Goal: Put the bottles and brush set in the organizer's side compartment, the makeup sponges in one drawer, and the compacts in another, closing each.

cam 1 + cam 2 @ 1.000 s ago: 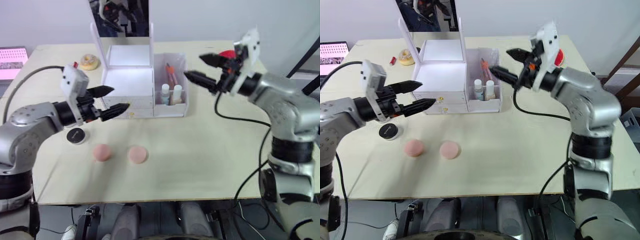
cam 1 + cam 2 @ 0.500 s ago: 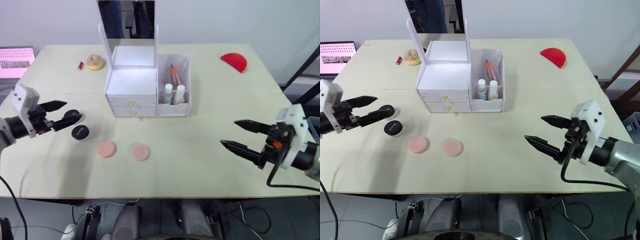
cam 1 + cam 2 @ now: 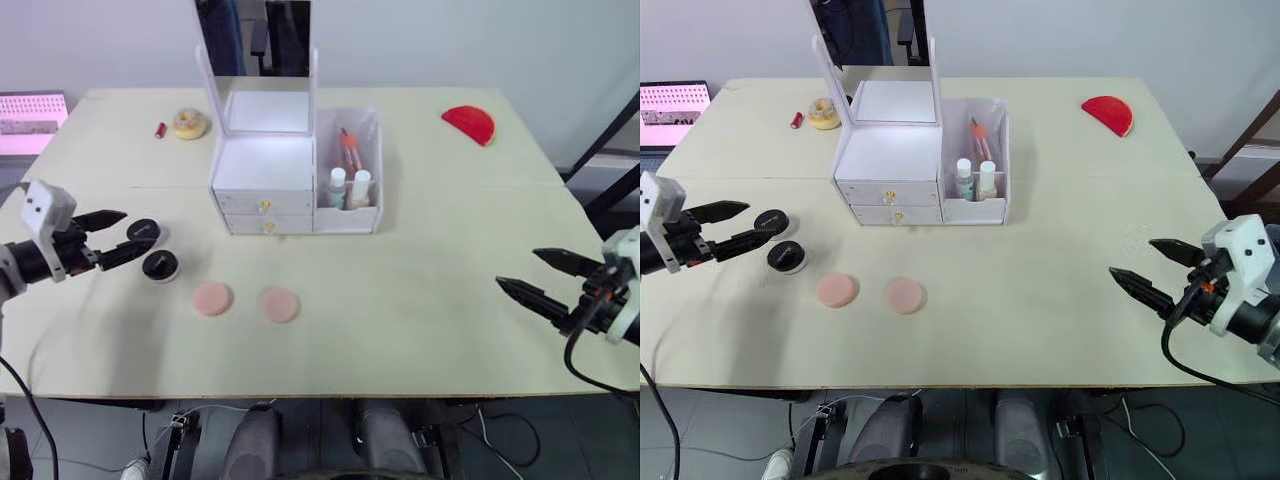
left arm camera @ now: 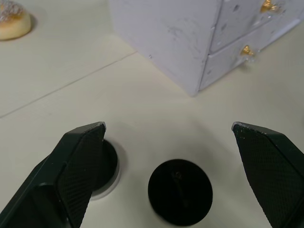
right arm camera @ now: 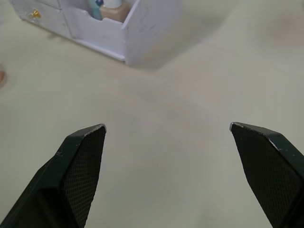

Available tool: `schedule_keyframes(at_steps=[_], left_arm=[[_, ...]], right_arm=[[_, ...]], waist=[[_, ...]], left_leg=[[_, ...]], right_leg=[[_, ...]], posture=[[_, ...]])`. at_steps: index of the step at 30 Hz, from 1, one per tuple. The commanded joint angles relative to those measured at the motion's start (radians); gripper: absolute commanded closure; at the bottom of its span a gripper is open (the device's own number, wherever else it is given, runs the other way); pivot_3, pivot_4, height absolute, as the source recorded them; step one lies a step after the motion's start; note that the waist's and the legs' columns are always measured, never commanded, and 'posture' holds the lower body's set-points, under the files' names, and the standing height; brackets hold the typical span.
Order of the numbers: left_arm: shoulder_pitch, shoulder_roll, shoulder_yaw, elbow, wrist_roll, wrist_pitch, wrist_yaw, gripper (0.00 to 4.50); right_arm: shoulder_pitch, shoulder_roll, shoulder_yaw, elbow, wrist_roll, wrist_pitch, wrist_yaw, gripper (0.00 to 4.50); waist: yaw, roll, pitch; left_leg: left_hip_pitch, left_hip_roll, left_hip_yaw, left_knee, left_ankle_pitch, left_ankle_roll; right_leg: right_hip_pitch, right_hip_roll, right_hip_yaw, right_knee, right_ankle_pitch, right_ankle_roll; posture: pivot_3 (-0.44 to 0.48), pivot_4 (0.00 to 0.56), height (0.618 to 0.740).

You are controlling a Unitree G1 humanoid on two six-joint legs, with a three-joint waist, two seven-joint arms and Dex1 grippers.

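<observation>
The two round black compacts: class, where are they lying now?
In the left eye view, the two round black compacts lie on the table's left part, between the open left gripper and two pink round sponges.

Left gripper (image 3: 113,232) spread wide, low at the left edge; right gripper (image 3: 534,274) likewise agape, low at the right

organizer (image 3: 265,170): white, both drawers shut | bottles (image 3: 347,187) and brush set (image 3: 346,146): upright in side compartment | pink sponges (image 3: 245,301): side by side in front | black compacts (image 3: 152,250): left of organizer
</observation>
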Motion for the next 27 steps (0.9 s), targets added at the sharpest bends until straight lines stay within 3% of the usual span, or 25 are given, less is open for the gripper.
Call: schedule_keyframes(at_steps=[1,7,10,14,17,19,21,23,27], left_arm=[[0.005,0.014,0.024,-0.045,-0.002,-0.009,-0.002,0.00],[0.019,0.004,0.039,-0.074,0.007,-0.030,0.023,0.00],[0.094,-0.011,0.068,-0.171,-0.026,0.018,0.048,0.00],[0.252,-0.181,0.096,-0.483,-0.047,0.120,0.300,0.00],[0.287,-0.289,0.077,-0.646,-0.047,0.202,0.461,0.00],[0.312,-0.409,0.016,-0.800,-0.047,0.254,0.598,0.00],[0.302,-0.592,-0.097,-0.900,0.046,0.251,0.812,0.00],[0.294,-0.713,-0.178,-0.938,0.136,0.238,0.953,0.00],[0.300,-0.798,-0.309,-0.950,0.248,0.199,1.038,0.00]], right_arm=[[-0.086,-0.033,0.063,0.050,-0.017,-0.036,-0.004,0.06],[-0.229,-0.042,0.208,0.111,-0.055,-0.018,-0.047,0.06],[-0.282,-0.039,0.269,0.074,-0.047,0.029,-0.084,0.06],[-0.414,0.030,0.348,0.034,-0.005,0.093,-0.167,0.06],[-0.480,0.063,0.404,0.039,-0.014,0.107,-0.195,0.06],[-0.537,0.096,0.448,0.047,-0.016,0.114,-0.214,0.06],[-0.607,0.134,0.513,0.070,-0.032,0.105,-0.218,0.06],[-0.648,0.157,0.555,0.088,-0.045,0.096,-0.214,0.06],[-0.692,0.183,0.609,0.108,-0.060,0.088,-0.199,0.06]], waist=[[-0.001,0.000,0.000],[0.006,0.000,0.000],[0.006,0.000,0.000],[0.003,0.001,0.000],[0.008,-0.001,0.000],[0.012,-0.001,0.000],[0.012,0.000,0.000],[0.012,-0.001,0.000],[0.011,-0.001,-0.001]], left_leg=[[0.000,0.000,0.000,0.000,0.000,0.000],[-0.001,0.000,0.000,0.000,0.000,0.000],[-0.002,0.000,0.000,-0.001,0.000,0.000],[-0.001,0.000,0.001,-0.001,0.000,0.000],[-0.001,0.000,0.000,0.000,0.000,0.000],[-0.002,0.000,-0.001,0.001,0.000,0.000],[0.000,-0.001,-0.001,0.003,0.000,-0.001],[0.001,-0.001,-0.002,0.005,0.001,-0.001],[0.002,-0.001,-0.002,0.006,0.001,-0.001]], right_leg=[[0.000,0.000,0.000,0.000,0.000,0.000],[0.000,0.000,0.000,0.001,0.002,-0.003],[-0.001,0.000,0.000,-0.001,0.001,-0.002],[-0.001,-0.001,0.001,-0.001,0.001,-0.001],[0.000,-0.001,0.000,0.000,0.001,-0.001],[0.000,0.000,0.000,0.001,0.002,-0.001],[0.003,-0.001,0.000,0.000,0.002,-0.002],[0.008,-0.001,0.000,-0.002,0.003,-0.001],[0.008,0.000,0.000,-0.001,0.003,-0.001]], posture=[[0.000,0.150,0.740],[0.000,0.150,0.740],[0.000,0.150,0.740],[0.000,0.150,0.740],[0.000,0.150,0.740],[0.000,0.150,0.740],[0.000,0.150,0.740],[0.000,0.150,0.740],[0.000,0.150,0.740]])
